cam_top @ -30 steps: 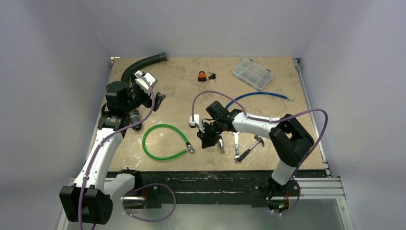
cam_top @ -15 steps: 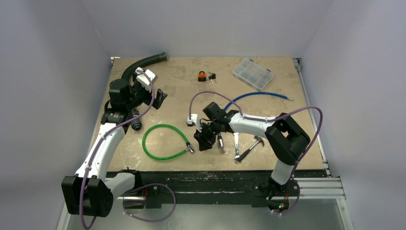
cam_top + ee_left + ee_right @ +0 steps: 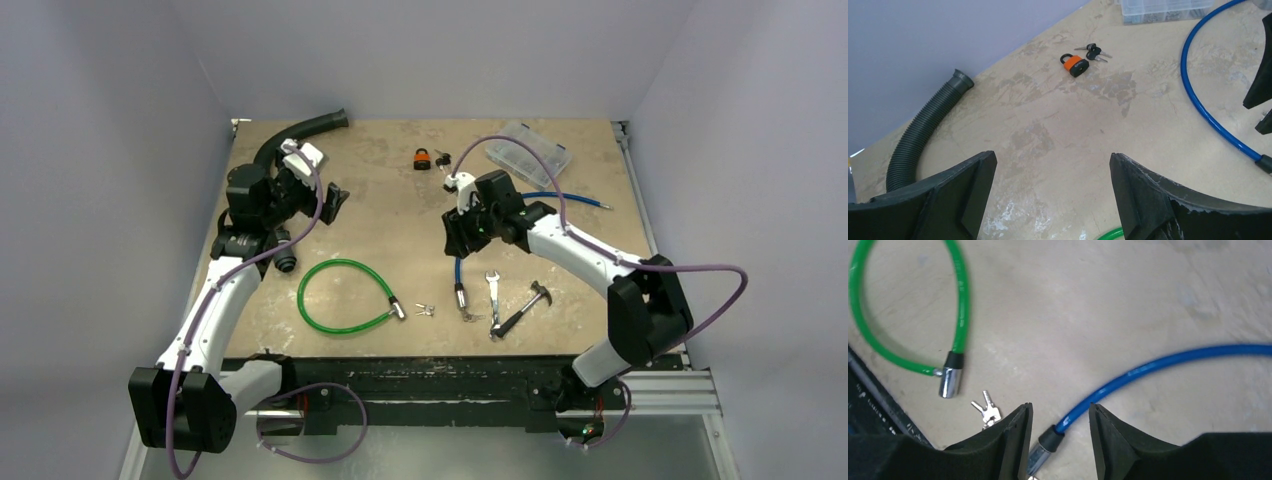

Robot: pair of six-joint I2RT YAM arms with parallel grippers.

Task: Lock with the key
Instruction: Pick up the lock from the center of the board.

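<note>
A green cable lock point(image 3: 300, 296) lies in a loop at the front left, its metal end point(image 3: 397, 311) pointing right. A small bunch of silver keys point(image 3: 425, 309) lies on the table just right of that end. In the right wrist view the green cable point(image 3: 960, 315), its metal end point(image 3: 949, 381) and the keys point(image 3: 986, 410) show at the lower left. My right gripper point(image 3: 458, 235) is open and empty, raised above the blue cable point(image 3: 1148, 367). My left gripper point(image 3: 335, 203) is open and empty at the back left.
An orange padlock point(image 3: 424, 159) with dark keys point(image 3: 1095, 51) lies at the back. A clear organizer box point(image 3: 528, 152), a black hose point(image 3: 295, 132), a wrench point(image 3: 493, 297) and a hammer point(image 3: 525, 310) are also on the table. The blue cable's lock end point(image 3: 461, 297) lies near the wrench.
My right gripper has lifted from beside the green cable's metal end and swung back and right. The silver keys now lie uncovered on the table. The left arm has barely moved.
</note>
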